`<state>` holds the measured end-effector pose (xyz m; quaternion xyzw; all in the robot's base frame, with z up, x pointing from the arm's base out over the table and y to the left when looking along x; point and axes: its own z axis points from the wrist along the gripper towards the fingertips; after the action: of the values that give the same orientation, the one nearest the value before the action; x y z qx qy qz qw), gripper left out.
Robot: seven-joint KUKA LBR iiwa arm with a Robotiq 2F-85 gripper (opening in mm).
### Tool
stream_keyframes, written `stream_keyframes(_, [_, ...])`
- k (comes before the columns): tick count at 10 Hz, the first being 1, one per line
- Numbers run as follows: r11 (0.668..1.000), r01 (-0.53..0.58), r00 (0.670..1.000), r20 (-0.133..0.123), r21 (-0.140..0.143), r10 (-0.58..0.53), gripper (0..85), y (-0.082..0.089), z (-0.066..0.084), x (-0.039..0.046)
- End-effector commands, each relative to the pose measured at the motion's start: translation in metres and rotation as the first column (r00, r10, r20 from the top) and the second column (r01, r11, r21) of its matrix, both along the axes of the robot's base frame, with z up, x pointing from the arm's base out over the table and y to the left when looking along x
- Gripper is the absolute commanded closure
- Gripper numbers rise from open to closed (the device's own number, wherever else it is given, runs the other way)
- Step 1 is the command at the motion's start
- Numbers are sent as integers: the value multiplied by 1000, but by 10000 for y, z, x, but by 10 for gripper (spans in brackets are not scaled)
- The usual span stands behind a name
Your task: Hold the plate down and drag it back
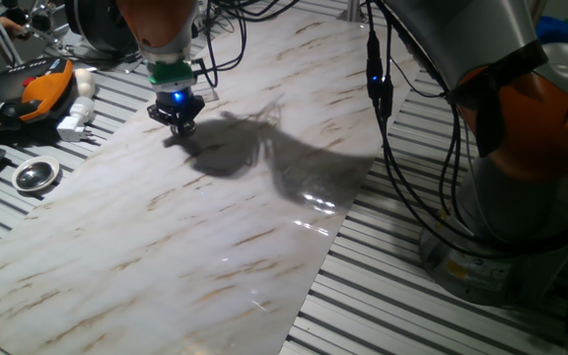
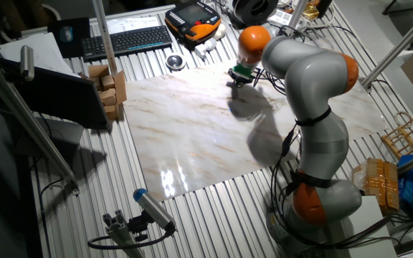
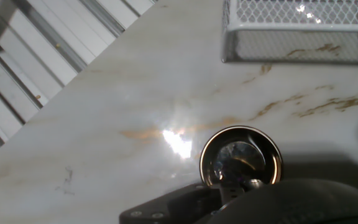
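The plate [image 3: 241, 155] is a small shiny round metal disc with a raised rim, lying flat on the marble board in the hand view. My gripper [image 3: 241, 186] is right over its near edge, with the fingertips together and touching the rim. In one fixed view the gripper [image 1: 177, 122] stands upright with its tips down on the board near the far left edge, and it hides part of the plate. The other fixed view shows the gripper [image 2: 236, 79] at the board's far side, and the plate cannot be made out there.
A white wire-mesh basket [image 3: 297, 31] stands on the board just beyond the plate. A larger round metal dish [image 1: 35, 175] lies on the slatted table left of the board. A white plug [image 1: 75, 120], an orange pendant [image 1: 37, 91] and a keyboard [image 2: 127, 39] lie nearby.
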<state>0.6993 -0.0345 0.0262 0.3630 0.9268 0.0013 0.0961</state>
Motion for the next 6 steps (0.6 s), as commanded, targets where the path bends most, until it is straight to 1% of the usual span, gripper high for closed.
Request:
stream_keyframes(1, [1000,3,1000,0,1,-3,850,26,-11,-15])
stream_keyframes(2, [1000,3,1000,0,7,-3,850,43,-19,-24])
stream_keyframes(6, [1000,3,1000,-3,16,-3,850,140,-4,-58])
